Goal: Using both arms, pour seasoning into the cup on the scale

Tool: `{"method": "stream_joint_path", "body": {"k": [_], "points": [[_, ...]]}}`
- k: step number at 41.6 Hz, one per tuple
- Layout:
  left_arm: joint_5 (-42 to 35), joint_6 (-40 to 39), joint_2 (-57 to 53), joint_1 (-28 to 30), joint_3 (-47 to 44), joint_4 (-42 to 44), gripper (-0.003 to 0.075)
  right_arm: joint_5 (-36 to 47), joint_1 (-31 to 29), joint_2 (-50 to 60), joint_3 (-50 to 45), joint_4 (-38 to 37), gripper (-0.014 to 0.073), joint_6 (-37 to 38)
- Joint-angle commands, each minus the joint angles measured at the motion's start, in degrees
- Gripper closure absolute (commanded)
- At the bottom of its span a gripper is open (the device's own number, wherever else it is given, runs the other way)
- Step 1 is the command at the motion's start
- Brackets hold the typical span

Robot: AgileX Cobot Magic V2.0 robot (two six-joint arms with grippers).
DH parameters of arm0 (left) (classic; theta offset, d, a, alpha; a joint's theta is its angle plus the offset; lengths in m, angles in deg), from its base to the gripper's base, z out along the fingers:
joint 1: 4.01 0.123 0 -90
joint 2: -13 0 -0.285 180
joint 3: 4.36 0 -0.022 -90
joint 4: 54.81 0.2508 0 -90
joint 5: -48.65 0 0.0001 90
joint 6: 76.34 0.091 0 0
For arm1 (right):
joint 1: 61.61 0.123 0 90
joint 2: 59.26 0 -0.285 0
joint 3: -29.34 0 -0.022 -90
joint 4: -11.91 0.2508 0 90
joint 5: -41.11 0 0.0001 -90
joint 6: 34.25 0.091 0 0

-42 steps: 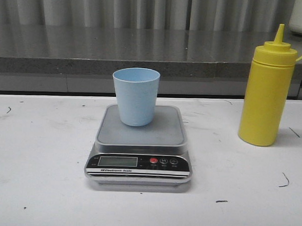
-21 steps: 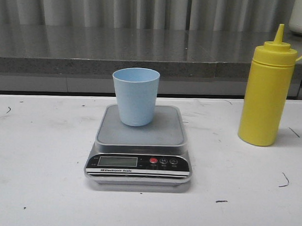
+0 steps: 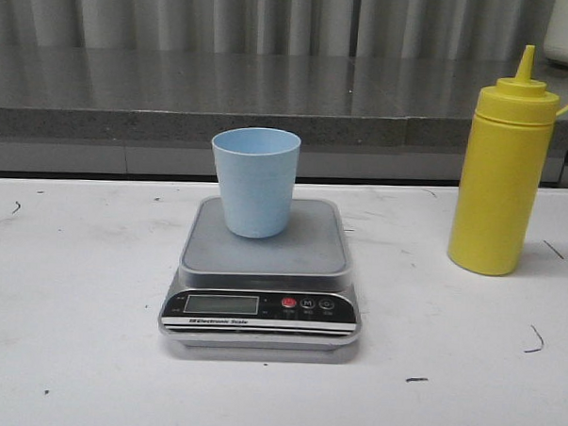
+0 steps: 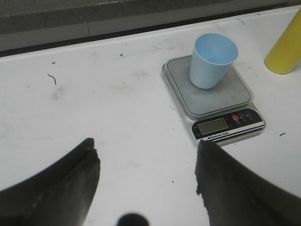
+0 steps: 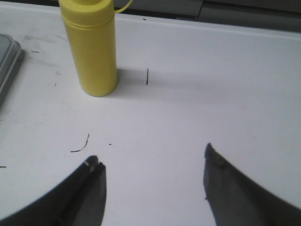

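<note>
Only the fingers of each gripper show, and only in the wrist views. The left gripper (image 4: 148, 162) has two broad, matte black fingers (image 4: 70, 186) that taper to blunt, slightly ragged tips; a small rounded black part sits between them at 6 o'clock. The right gripper (image 5: 153, 165) has two dark grey-black fingers (image 5: 230, 190) of the same wedge shape, one tip showing a pale scuff. No cables, screws or markings are visible.

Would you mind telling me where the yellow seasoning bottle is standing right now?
In the front view, the seasoning bottle stands upright on the white table at the far right, to the right of the scale and apart from it.
</note>
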Motion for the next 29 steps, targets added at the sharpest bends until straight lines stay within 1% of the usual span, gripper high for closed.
{"method": "stream_joint_path", "body": {"k": [1, 19, 29], "points": [[-3.8, -0.5, 0.2, 0.1, 1.3, -0.6, 0.0280, 3.7, -0.2, -0.5, 1.9, -0.9, 0.0118, -0.4], [-3.8, -0.5, 0.2, 0.1, 1.3, -0.6, 0.0280, 4.0, -0.2, -0.5, 1.9, -0.8, 0.0118, -0.3], [-3.8, -0.5, 0.2, 0.1, 1.3, -0.6, 0.0280, 5.9, -0.2, -0.5, 1.9, 0.1, 0.0118, -0.3]]}}
